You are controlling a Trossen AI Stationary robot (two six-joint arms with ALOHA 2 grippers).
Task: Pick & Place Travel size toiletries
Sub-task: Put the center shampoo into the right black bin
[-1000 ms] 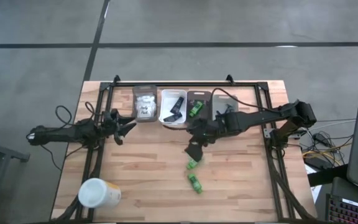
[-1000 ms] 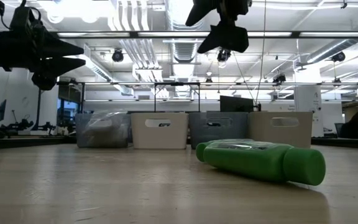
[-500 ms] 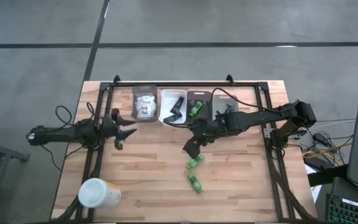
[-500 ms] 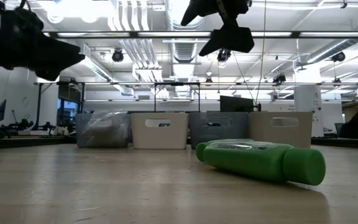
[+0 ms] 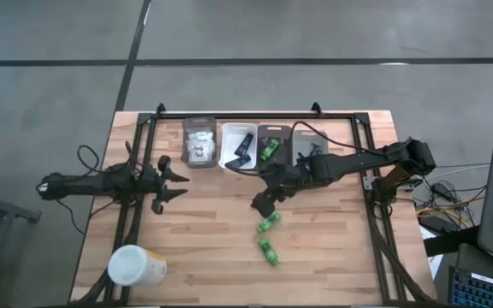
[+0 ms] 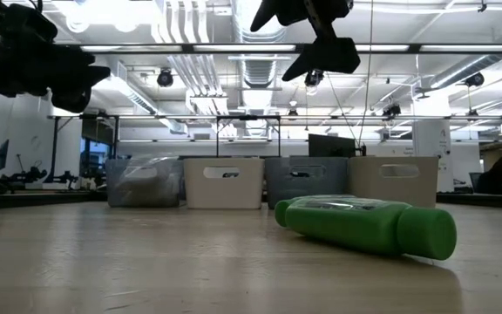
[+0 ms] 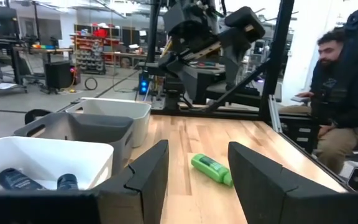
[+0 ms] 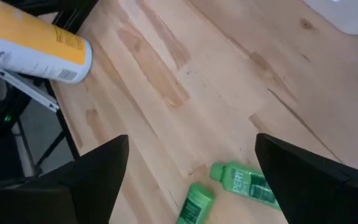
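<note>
Two bright green toiletries lie on their sides on the wooden table, one [image 5: 268, 224] just near of my right gripper [image 5: 262, 204] and the other [image 5: 269, 252] nearer the front edge. The right gripper hangs open above the table, slanting down, with nothing between its fingers; its wrist view shows both green bottles [image 8: 247, 183] [image 8: 194, 202] below. My left gripper [image 5: 178, 184] stands open and level at the table's left, pointing toward the right arm; a green bottle [image 7: 211, 169] lies far ahead of it. In the low view a green bottle [image 6: 364, 225] rests on the table under the right gripper [image 6: 308, 35].
Four small bins stand in a row at the back: clear with white items [image 5: 198, 142], white with dark tubes [image 5: 239, 147], dark with green pieces [image 5: 271, 145], and a beige one [image 5: 308, 144]. A white-and-yellow cup [image 5: 135, 265] lies front left. A person [image 7: 347, 81] sits beyond the table.
My left gripper has rolled about its own line while moving a little toward the front; its fingers now spread side by side across the table. My right gripper has also rolled a little above the green bottle, and its fingers stand slightly wider apart. The bottles have not moved.
</note>
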